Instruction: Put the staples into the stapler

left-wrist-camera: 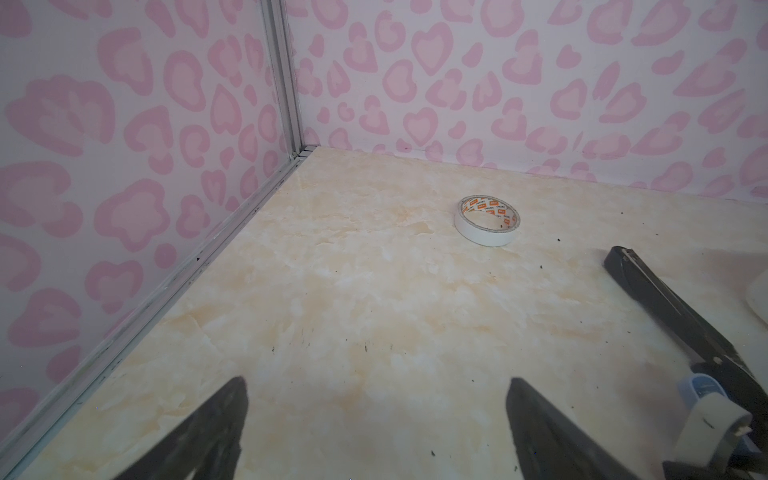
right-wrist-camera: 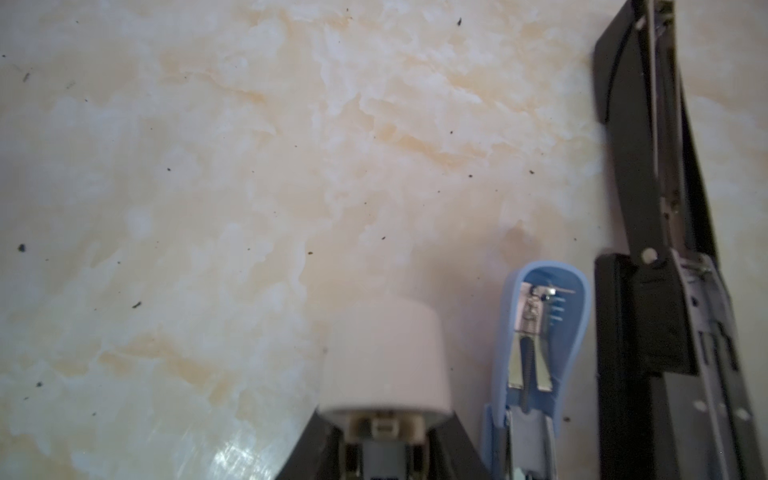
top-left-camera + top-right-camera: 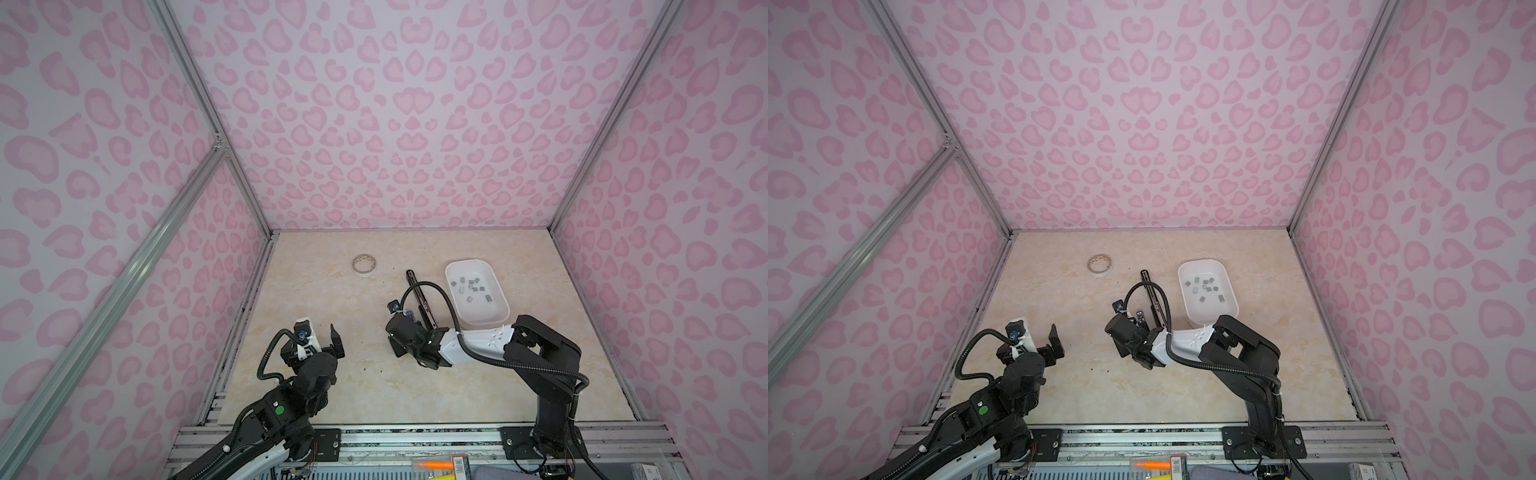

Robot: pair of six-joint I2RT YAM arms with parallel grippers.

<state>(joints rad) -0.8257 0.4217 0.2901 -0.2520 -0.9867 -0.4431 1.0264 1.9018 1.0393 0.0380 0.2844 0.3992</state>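
Note:
Several small grey staples (image 3: 471, 286) lie in a white tray (image 3: 451, 270) at the back right. A long black stapler (image 3: 419, 297) lies opened flat just left of the tray. Beside it is a small blue stapler (image 2: 540, 332), hinged open so its metal inside shows. A white object (image 2: 386, 357) sits between the fingers of my right gripper (image 2: 448, 410), which is opening around it. My left gripper (image 3: 320, 338) hovers open and empty over bare table at the near left, well apart from both staplers; in its wrist view the gripper (image 1: 376, 380) has only tabletop between its fingers.
A roll of white tape (image 3: 364, 265) lies at the back, left of centre. Pink patterned walls with metal frame rails enclose the table on three sides. A metal rail with the arm mounts runs along the near edge.

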